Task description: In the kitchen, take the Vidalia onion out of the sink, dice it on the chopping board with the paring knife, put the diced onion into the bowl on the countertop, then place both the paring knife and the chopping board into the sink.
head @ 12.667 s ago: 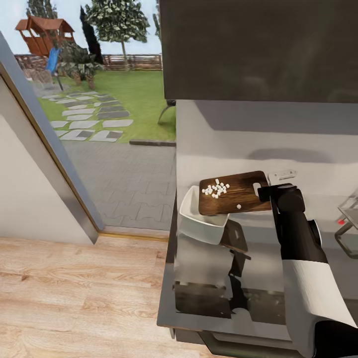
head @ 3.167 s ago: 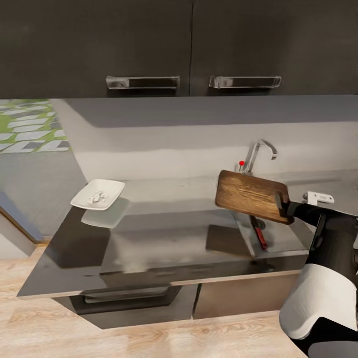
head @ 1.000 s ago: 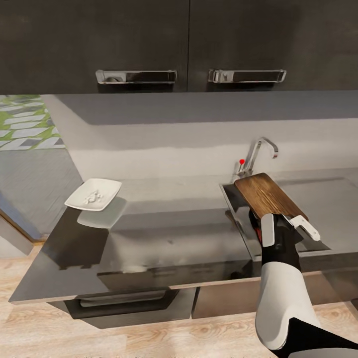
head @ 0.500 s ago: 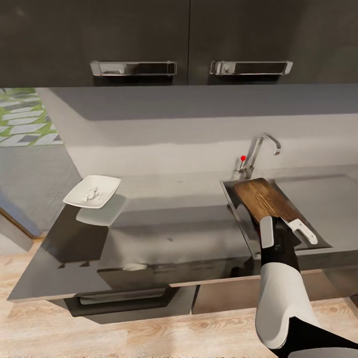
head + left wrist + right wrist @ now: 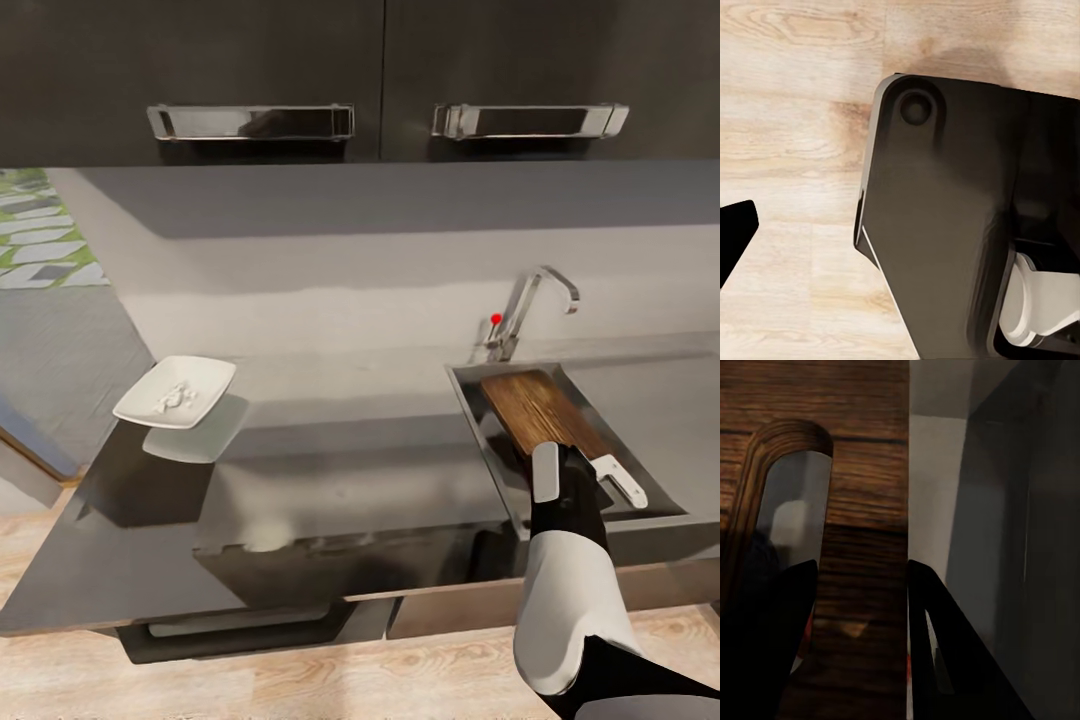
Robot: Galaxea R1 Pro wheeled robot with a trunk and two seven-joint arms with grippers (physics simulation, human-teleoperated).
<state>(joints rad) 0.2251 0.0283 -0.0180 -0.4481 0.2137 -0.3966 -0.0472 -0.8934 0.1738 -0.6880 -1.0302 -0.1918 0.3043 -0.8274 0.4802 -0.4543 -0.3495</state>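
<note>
The dark-brown chopping board (image 5: 538, 408) lies lengthwise in the sink (image 5: 470, 405), its far end near the faucet (image 5: 530, 305). My right gripper (image 5: 578, 478) is shut on the board's near end. In the right wrist view the black fingers (image 5: 784, 622) straddle the strip of wood between the handle slot (image 5: 787, 502) and the board's edge (image 5: 862, 555). The paring knife is mostly hidden. The white bowl (image 5: 150, 405) stands on the countertop (image 5: 340, 470) at the left, with white diced onion (image 5: 177, 394) in it. One dark fingertip of my left gripper (image 5: 735, 232) hangs over the wooden floor.
Dark wall cabinets with bar handles (image 5: 250, 122) hang above the counter. The drainboard (image 5: 670, 420) lies to the right of the basin. A drawer front (image 5: 250, 620) juts out below the countertop's front edge. My own dark base (image 5: 945, 225) is beside the left arm.
The board has gone down from above the sink's rim into the basin, with my right gripper still on it. The head camera has shifted, so the whole scene sits a little differently.
</note>
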